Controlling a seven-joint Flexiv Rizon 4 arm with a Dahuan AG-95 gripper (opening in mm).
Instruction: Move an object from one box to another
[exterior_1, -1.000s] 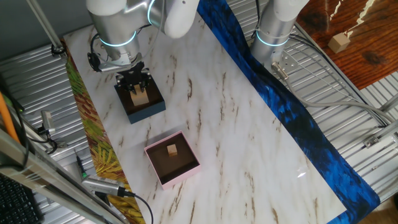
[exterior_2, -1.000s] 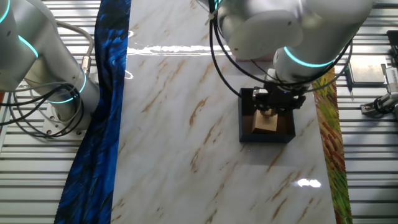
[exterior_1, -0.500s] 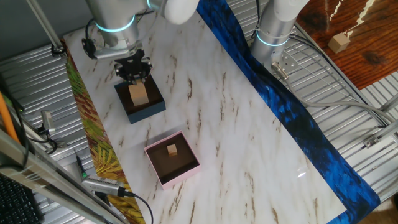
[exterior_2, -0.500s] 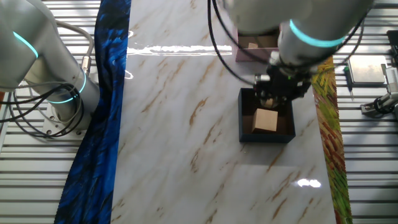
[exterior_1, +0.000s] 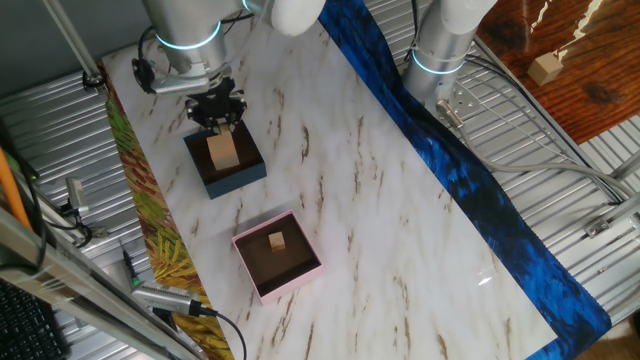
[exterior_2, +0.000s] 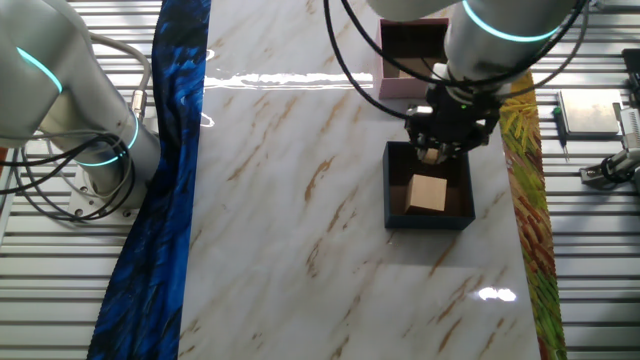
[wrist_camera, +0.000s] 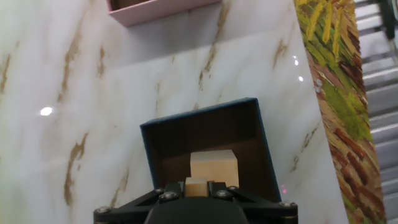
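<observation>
The navy-blue box (exterior_1: 236, 181) stands near the table's far left, with a wooden cube (exterior_1: 223, 150) inside. It also shows in the other fixed view (exterior_2: 392, 192) and in the hand view (wrist_camera: 205, 111). My gripper (exterior_1: 215, 112) hangs just above the box's far wall, shut on a small wooden block (exterior_2: 432, 153). In the hand view the small block (wrist_camera: 197, 185) sits between the jaws, above the larger cube (wrist_camera: 213, 163). The pink box (exterior_1: 301, 276) stands apart, with a small wooden block (exterior_1: 277, 240) inside.
A yellow-green patterned strip (exterior_2: 527, 200) runs along the table edge beside the navy box. A blue cloth strip (exterior_1: 450, 170) lines the opposite edge. A second robot base (exterior_1: 440, 50) stands beyond it. The pink box's wall (wrist_camera: 134, 14) shows at the hand view's top.
My gripper has risen out of the navy-blue box with a small wooden block in it. The larger cube has stayed in the box.
</observation>
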